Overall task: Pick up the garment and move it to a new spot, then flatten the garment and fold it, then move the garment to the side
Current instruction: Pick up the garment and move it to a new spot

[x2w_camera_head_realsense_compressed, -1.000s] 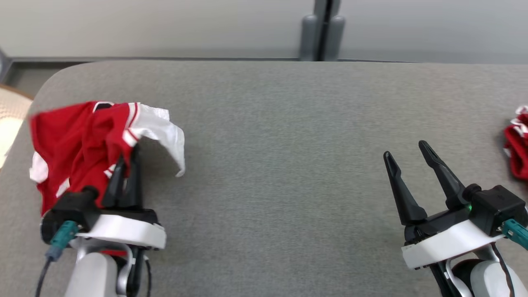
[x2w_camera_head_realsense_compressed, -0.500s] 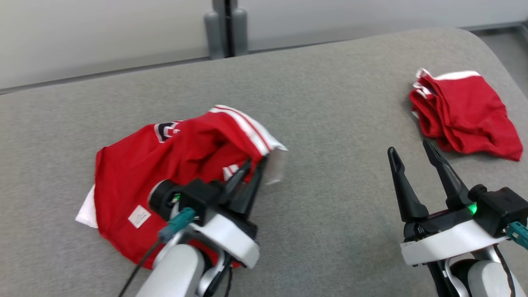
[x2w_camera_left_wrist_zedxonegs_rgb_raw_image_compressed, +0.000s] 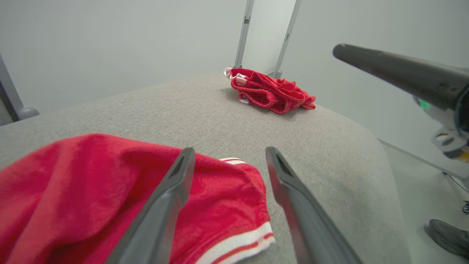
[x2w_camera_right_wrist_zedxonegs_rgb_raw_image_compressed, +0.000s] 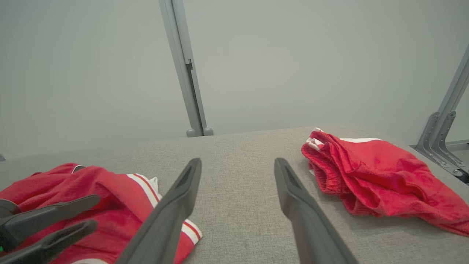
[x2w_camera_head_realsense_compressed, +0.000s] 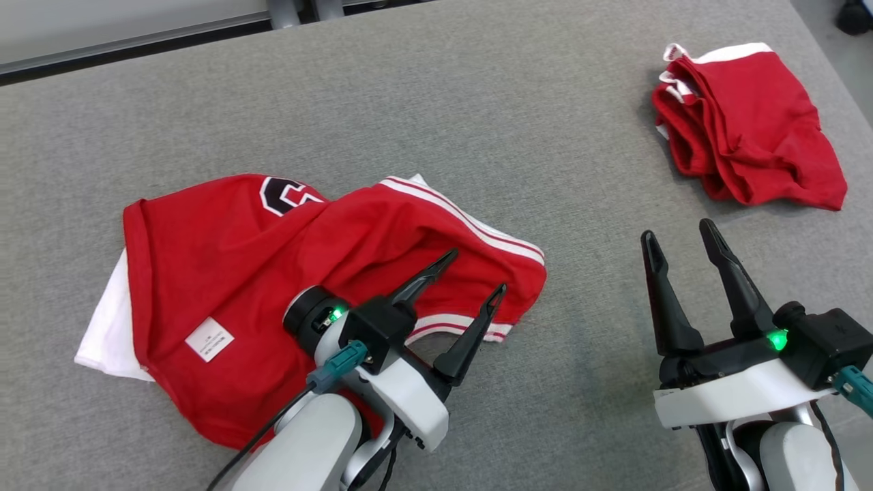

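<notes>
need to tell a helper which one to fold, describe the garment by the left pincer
On the grey table, look at the robot's left side, by the open left pincer. The garment lies spread out, showing a white label and dark emblem, unlike the red bundle crumpled far right.

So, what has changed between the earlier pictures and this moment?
The left gripper, before shut on the red jersey and carrying it, has opened and let it go. The jersey now lies crumpled on the grey table, and the fingers stand apart over its striped hem. The head camera has also turned. Unchanged: the right gripper is open and empty, and the other red garment lies heaped.
</notes>
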